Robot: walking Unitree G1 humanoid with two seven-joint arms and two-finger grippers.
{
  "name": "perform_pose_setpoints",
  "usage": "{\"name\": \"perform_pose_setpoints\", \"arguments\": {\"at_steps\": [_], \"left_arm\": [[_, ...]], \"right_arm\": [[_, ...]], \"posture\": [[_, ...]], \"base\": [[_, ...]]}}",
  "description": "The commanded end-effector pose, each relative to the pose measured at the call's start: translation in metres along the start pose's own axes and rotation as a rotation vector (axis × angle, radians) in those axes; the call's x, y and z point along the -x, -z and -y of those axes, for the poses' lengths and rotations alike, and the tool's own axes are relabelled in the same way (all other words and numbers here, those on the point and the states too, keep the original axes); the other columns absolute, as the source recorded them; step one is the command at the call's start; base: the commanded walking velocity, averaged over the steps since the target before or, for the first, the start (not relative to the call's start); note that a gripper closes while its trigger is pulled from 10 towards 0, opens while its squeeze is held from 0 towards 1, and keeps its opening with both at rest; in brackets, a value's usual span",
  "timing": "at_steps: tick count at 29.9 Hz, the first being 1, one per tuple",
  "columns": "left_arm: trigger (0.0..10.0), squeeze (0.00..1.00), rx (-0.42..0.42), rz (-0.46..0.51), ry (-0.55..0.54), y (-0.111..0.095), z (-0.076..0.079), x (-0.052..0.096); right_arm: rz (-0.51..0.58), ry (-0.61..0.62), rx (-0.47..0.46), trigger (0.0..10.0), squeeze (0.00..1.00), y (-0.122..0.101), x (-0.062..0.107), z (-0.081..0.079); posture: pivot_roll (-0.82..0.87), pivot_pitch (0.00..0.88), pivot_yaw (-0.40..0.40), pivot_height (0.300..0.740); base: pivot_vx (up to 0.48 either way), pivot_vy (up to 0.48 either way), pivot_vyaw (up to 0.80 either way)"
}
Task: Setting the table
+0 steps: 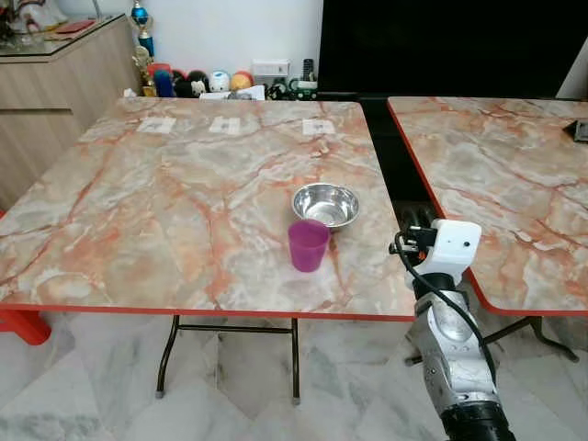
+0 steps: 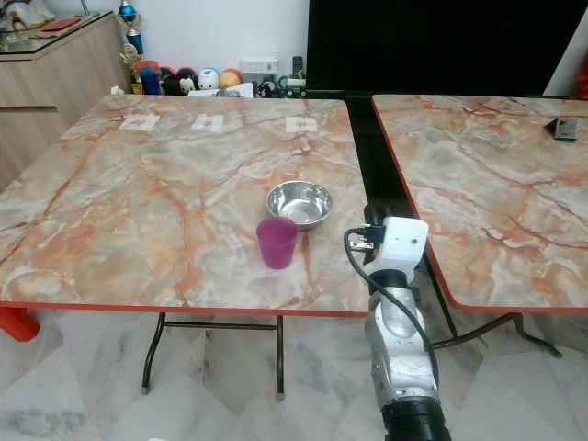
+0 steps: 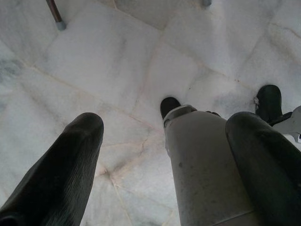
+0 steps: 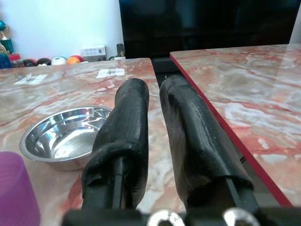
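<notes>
Landmark is the near marble table (image 1: pixel 138 202): your steel bowl (image 1: pixel 325 204) sits toward its right edge, upright and apparently empty, and the purple cup (image 1: pixel 308 244) stands just in front of it on the side nearer you, close beside it, maybe touching at the rims but I can't tell. They read as one place setting grouped near that corner, probably so a seat on the near side reaches both. Your right gripper (image 4: pixel 157 122) is raised at the table's right front corner, well above the top, pointing across the table with bowl and cup just off to its left; the two black fingers are closed together with only a thin slit between them and nothing held. Looks like it's either done placing or parked, my guess only. Your left gripper (image 3: pixel 164 155) hangs idle below the table, aimed at the floor tiles (image 3: pixel 94 61), fingers spread apart and holding nothing; the robot's own leg shows between them. A second marble table (image 1: pixel 514 184) stands right of the first across a dark gap, with a small dark object at its far edge, too small to identify. Paper labels lie along the first table's far side.
</notes>
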State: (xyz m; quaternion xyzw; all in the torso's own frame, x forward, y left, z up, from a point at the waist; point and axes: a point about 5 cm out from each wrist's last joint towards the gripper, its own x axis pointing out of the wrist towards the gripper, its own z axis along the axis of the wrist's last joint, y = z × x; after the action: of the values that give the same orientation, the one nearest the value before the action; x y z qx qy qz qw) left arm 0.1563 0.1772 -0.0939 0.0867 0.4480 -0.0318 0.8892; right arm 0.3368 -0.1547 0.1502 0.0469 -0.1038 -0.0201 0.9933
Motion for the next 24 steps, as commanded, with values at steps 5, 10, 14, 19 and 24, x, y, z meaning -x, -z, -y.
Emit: {"name": "perform_pose_setpoints", "arguments": {"at_steps": [5, 10, 14, 19, 24], "left_arm": [[10.0, 0.0, 0.016, -0.046, 0.015, 0.0111, 0.0047, 0.0024], [10.0, 0.0, 0.022, -0.044, 0.014, 0.0108, 0.0049, 0.0023], [10.0, 0.0, 0.023, -0.045, 0.014, 0.011, 0.0051, 0.0024], [10.0, 0.0, 0.024, -0.046, 0.015, 0.0111, 0.005, 0.0024], [10.0, 0.0, 0.024, -0.046, 0.014, 0.0113, 0.0045, 0.0025]], "right_arm": [[0.009, -0.005, 0.008, 10.0, 0.0, -0.0017, -0.0002, 0.0], [0.008, -0.003, 0.007, 10.0, 0.0, -0.0019, -0.0007, 0.0004], [0.008, -0.004, 0.005, 10.0, 0.0, -0.0022, -0.0008, 0.0005], [0.01, -0.004, -0.001, 10.0, 0.0, -0.0029, -0.0007, -0.0008], [0.008, -0.004, -0.001, 10.0, 0.0, -0.0027, -0.0007, -0.0009]], "posture": [[0.03, 0.063, -0.021, 0.74], [0.03, 0.068, -0.024, 0.74], [0.03, 0.071, -0.025, 0.74], [0.03, 0.077, -0.025, 0.74], [0.03, 0.08, -0.025, 0.74]], "base": [[0.283, 0.0, 0.45], [0.29, 0.0, 0.11], [0.289, 0.0, 0.0], [0.29, 0.0, 0.0], [0.285, 0.0, 0.0]]}}
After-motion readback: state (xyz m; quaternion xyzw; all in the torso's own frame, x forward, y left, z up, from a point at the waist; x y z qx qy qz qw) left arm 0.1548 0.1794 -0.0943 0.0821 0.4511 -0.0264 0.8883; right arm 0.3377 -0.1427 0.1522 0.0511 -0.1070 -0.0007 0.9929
